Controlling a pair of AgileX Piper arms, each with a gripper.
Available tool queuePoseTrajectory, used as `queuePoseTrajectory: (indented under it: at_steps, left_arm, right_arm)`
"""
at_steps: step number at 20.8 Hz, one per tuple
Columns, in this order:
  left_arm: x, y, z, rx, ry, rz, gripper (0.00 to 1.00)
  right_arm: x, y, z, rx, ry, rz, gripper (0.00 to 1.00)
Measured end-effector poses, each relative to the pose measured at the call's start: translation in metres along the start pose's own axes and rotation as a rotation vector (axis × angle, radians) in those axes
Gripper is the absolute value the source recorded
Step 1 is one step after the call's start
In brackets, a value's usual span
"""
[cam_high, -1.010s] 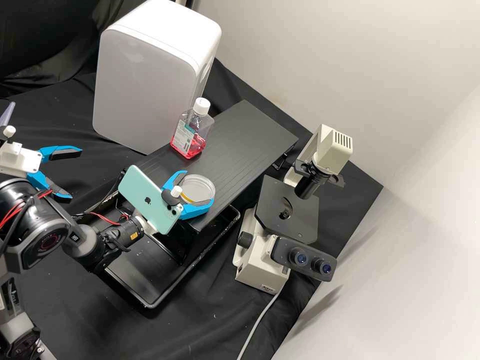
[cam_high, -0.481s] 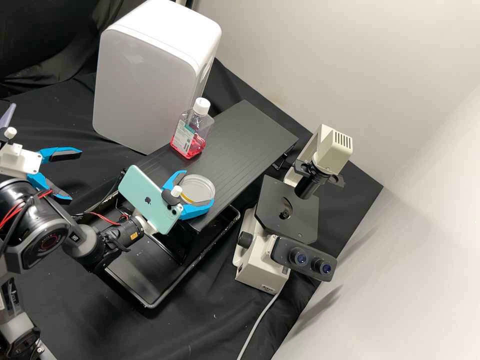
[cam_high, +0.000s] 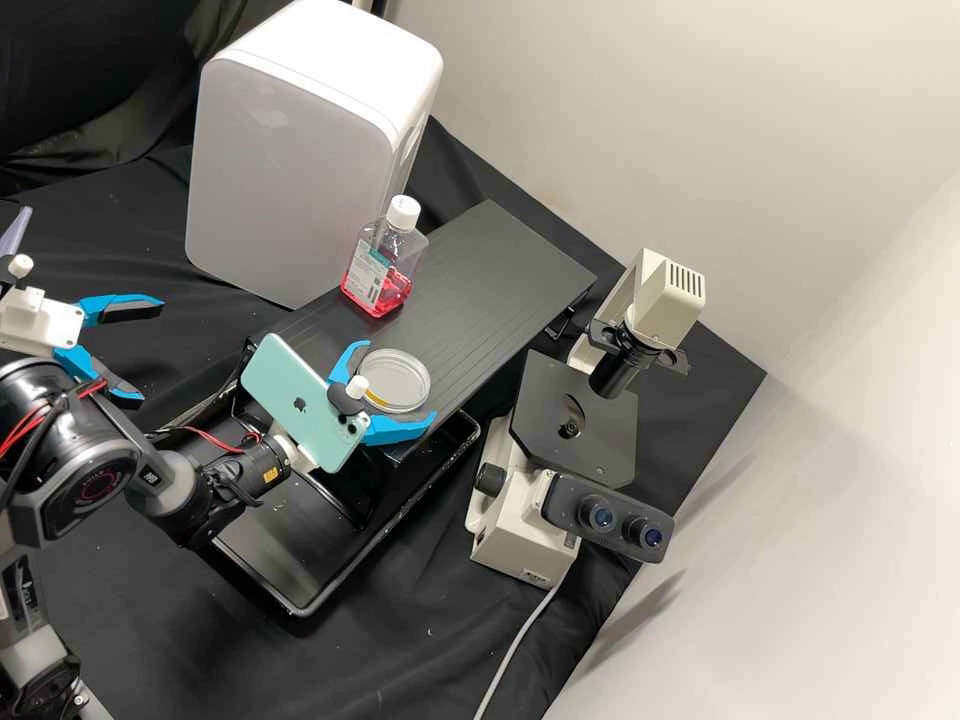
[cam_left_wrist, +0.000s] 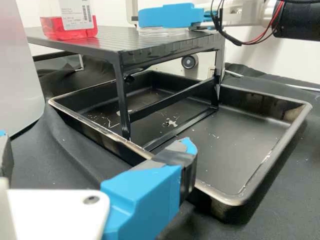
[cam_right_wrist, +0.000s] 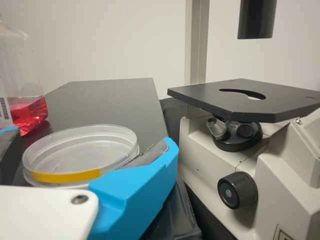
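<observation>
1. The right claw (cam_high: 403, 381) is open, its two blue fingers curving round either side of a clear petri dish (cam_high: 393, 378) without clamping it. In the right wrist view one finger (cam_right_wrist: 137, 185) lies just beside the dish's rim.
2. The petri dish, lid on and with a strip of yellow tape (cam_right_wrist: 65, 176) on its side wall, rests flat on the near end of a black raised shelf (cam_high: 490, 285).
3. A mint-green phone (cam_high: 300, 412) is mounted on the wrist behind this claw.
4. The left claw (cam_high: 150, 346) is also open, fingers spread wide and holding nothing. It hangs low over the bench (cam_high: 150, 220), near the black tray (cam_left_wrist: 270, 165) under the shelf but not touching it.
5. The shelf's near legs stand inside the tray.
6. Farther along the shelf, well apart from the dish, a bottle of red liquid (cam_high: 383, 262) with a white cap stands upright, just beside a large white box (cam_high: 300, 150).
7. A microscope (cam_high: 560, 470) stands on the bench just beside the shelf, its black stage (cam_right_wrist: 250, 100) near the dish.
</observation>
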Motion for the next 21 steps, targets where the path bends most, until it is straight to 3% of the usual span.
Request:
queuePoseTrajectory:
  at_steps: [6, 13, 21]
  left_arm:
    - [0.0, 0.0, 0.0, 0.0, 0.0, 0.0, 1.0]
    - [0.0, 0.0, 0.0, 0.0, 0.0, 0.0, 1.0]
    - [0.0, -0.0001, 0.0003, 0.0, 0.0, 0.0, 1.0]
  right_arm:
    - [-0.0001, 0.0018, 0.0004, 0.032, 0.005, 0.003, 1.0]
    - [-0.0002, 0.0024, 0.0004, 0.031, 0.005, 0.006, 1.0]
    - [-0.0061, 0.0067, -0.0048, 0.031, 0.03, 0.026, 1.0]
